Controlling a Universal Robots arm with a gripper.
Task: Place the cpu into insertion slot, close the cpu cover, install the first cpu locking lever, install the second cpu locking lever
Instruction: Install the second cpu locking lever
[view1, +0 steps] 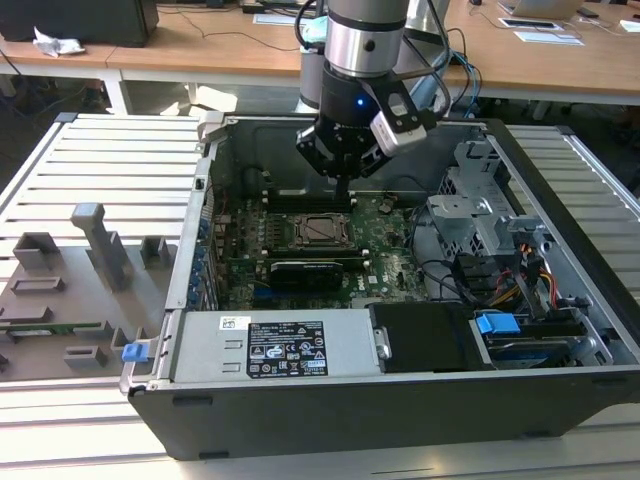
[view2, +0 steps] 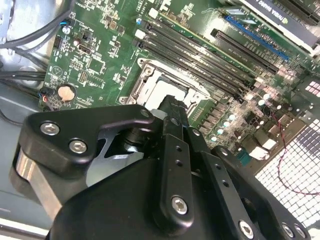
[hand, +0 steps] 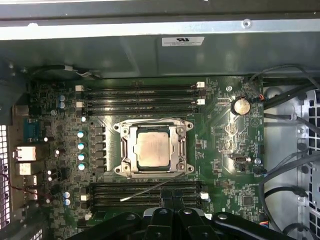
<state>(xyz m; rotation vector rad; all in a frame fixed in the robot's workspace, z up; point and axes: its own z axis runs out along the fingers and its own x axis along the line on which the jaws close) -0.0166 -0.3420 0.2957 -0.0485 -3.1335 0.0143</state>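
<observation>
The cpu (hand: 152, 149), a silver-grey square chip, lies flat in the insertion slot (hand: 118, 127) on the green board. The cpu cover (hand: 129, 160) lies down around it as a silvery frame. One thin wire lever (hand: 150, 120) runs along the socket's far side. A second lever (hand: 147, 189) slants loose over the memory slots toward my gripper (hand: 172, 200). The gripper's fingers stand together, holding nothing, just beside the socket. In the exterior view the gripper (view1: 343, 195) hangs right behind the cpu (view1: 322, 230). In the second wrist view a fingertip (view2: 172, 106) overlaps the cpu (view2: 161, 90).
Black memory slots (hand: 142, 97) flank the socket on two sides. A long black card (view1: 310, 270) lies in front of the socket, a power supply (view1: 270, 345) at the case front, a drive cage (view1: 480, 215) and cables on the exterior view's right. Grey fixtures (view1: 100, 245) stand outside the case.
</observation>
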